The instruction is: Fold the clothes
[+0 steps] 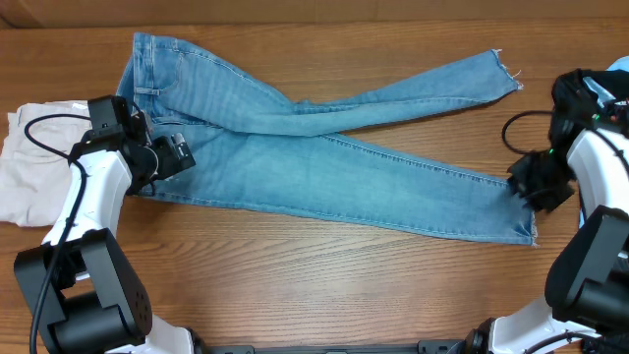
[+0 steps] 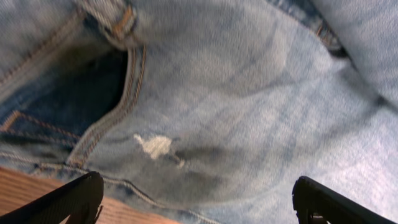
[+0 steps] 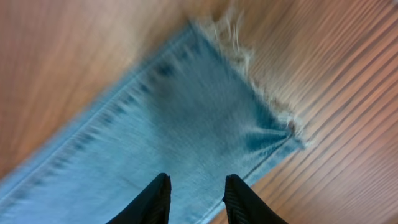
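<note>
- The jeans [image 1: 324, 157] lie spread across the wooden counter [image 1: 295, 275]. The waist is at the far left, and both legs run right, parting from the crotch in a narrow V. Judging from how they lie, no fold has been made yet.
- The left fingers [image 2: 68, 202] stand wide apart over the hip, beside a pocket [image 2: 81, 81] near the side seam, and hold nothing. That spread would suit a bite on the thick waist edge, or pinning that end down.
- The right fingers [image 3: 152, 199] are only narrowly parted, just above the near leg [image 1: 423, 197] by its frayed hem [image 3: 267, 112]. The cloth there looks flat on the counter, and none shows pinched between them. The wrist view is blurred, so I cannot tell whether they touch the cloth.
- One arm at each end reads as a set-up for bringing hem toward waist.
- The far leg [image 1: 413, 93] splays off to the right, its hem well apart from the near leg's. I judge it needs lining up first, or the fold will come out crooked.
- Cream-white trousers [image 1: 34, 172] lie at the left edge, near the waist and partly under the left arm. They could get caught up if that arm reaches outward.
</note>
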